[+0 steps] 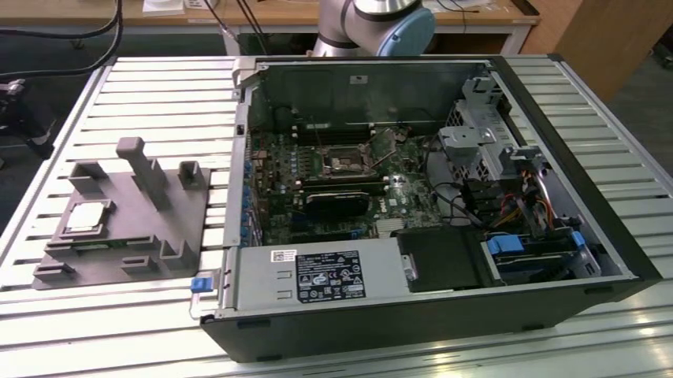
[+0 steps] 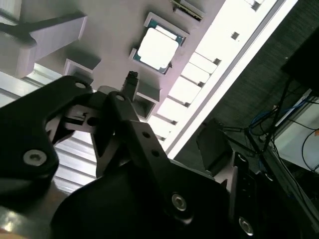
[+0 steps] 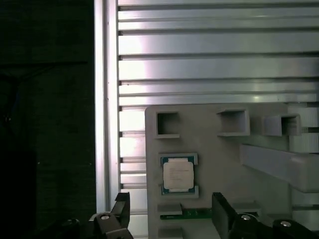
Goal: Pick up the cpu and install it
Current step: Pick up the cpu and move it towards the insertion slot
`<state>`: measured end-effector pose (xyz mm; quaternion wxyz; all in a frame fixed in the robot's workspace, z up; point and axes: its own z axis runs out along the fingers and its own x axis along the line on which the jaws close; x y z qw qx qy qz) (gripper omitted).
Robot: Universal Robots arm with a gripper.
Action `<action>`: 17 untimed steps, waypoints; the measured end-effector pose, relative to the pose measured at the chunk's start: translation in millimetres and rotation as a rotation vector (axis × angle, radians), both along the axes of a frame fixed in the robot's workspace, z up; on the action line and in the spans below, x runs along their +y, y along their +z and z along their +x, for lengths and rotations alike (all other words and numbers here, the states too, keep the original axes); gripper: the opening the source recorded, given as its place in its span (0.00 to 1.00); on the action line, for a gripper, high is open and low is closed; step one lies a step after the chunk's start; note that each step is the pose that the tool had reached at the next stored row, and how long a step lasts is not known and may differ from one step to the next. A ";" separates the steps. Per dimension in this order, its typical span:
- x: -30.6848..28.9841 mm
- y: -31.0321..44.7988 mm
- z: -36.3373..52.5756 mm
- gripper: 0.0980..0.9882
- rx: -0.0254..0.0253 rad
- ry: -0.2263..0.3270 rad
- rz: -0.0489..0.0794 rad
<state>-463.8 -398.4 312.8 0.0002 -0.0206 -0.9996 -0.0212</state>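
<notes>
The cpu (image 1: 87, 216) is a small silver square with a green-blue rim, lying flat in a recess of the grey fixture block (image 1: 158, 236) at the exterior view's left. In the first wrist view the cpu (image 3: 178, 175) lies on the fixture (image 3: 224, 149), and my gripper (image 3: 169, 201) hangs above it, open, with one dark finger on either side and nothing between them. The second wrist view shows the cpu (image 2: 158, 48) beyond a black fingertip (image 2: 130, 79). The silver motherboard socket (image 1: 344, 163) sits inside the open computer case (image 1: 547, 79).
The fixture has upright posts (image 1: 142, 169) close to the cpu. Fixture and case rest on a slatted metal table (image 1: 158, 87). Inside the case are cables (image 1: 526, 205), a drive cage (image 1: 474, 134) and a power supply (image 1: 315, 276). The arm's base (image 1: 379, 20) stands behind the case.
</notes>
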 end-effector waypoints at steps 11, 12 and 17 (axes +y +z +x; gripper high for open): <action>-0.1 -20.1 1.1 0.94 0.0016 0.001 0.000; -0.1 -21.9 1.1 0.94 0.0017 0.001 0.000; -0.1 -30.4 1.7 0.94 0.0016 0.001 0.000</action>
